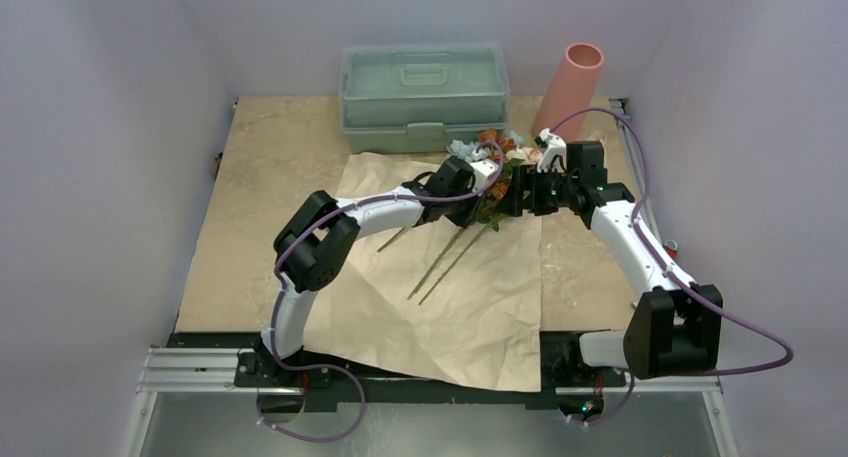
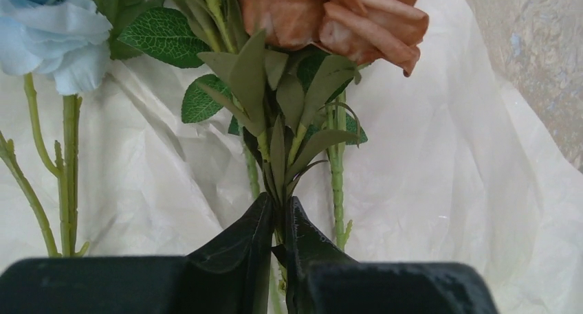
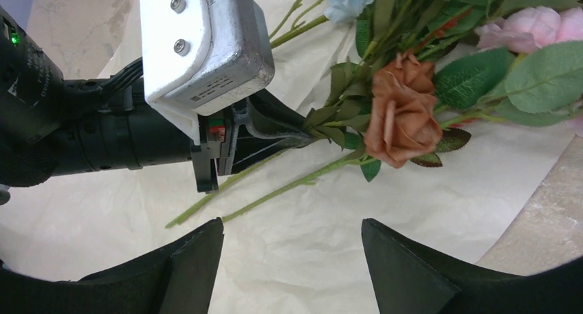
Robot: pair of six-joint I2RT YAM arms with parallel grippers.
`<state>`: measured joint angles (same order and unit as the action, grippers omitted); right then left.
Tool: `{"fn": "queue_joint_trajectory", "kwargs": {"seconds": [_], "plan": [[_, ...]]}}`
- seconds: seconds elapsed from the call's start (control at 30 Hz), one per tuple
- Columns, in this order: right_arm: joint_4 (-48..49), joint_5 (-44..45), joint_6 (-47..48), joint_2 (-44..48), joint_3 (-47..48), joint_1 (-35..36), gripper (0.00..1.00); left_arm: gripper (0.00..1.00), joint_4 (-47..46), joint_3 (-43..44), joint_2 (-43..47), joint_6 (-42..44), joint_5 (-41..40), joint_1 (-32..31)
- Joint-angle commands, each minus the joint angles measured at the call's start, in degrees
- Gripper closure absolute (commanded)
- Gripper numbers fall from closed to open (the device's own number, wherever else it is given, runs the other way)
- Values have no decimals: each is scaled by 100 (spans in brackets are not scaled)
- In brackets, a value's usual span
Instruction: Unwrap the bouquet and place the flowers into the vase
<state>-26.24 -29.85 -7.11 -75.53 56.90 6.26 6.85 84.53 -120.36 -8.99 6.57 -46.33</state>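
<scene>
Pinching a rust-orange stem (image 2: 278,164) just below its leaves, the left gripper (image 2: 280,204) has its fingers closed on it; right gripper (image 3: 292,233) hangs just beside, jaws wide, holding nothing; flowers (image 1: 492,147) lie on the opened paper (image 1: 470,317), long axis diagonal, blooms toward far right, bare stem ends toward near left; vase (image 1: 570,87) stands beyond the blooms, nearer the right arm; judged: stem ends must swing round toward its mouth
</scene>
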Motion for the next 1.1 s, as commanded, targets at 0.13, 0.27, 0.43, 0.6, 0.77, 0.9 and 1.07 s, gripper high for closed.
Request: {"fn": "queue_joint_trajectory", "kwargs": {"seconds": [0.13, 0.27, 0.43, 0.6, 0.77, 0.9, 1.07], "plan": [[-219, -581, 361, -48, 388, -35, 23, 100, 73, 329, 500, -457, -26, 121], [-301, -715, 447, -93, 506, -31, 23, 100, 48, 257, 700, -765, 35, 307], [-313, -836, 449, -52, 582, -36, 23, 100, -319, 58, 1006, -1194, 566, 613], [-200, -1091, 254, -41, 619, -30, 22, 100, -1512, -612, 1510, -1675, 1344, 893], [186, -1450, -199, 40, 783, -31, 17, 100, -2885, -1220, 1999, -2384, 2147, 1094], [815, -1850, -980, 51, 1011, -47, 16, 100, -3933, -1495, 2196, -3024, 2923, 1164], [1419, -2451, -1526, 1, 1091, -58, 21, 100, -5699, -1660, 2124, -4158, 3836, 1170]]}}
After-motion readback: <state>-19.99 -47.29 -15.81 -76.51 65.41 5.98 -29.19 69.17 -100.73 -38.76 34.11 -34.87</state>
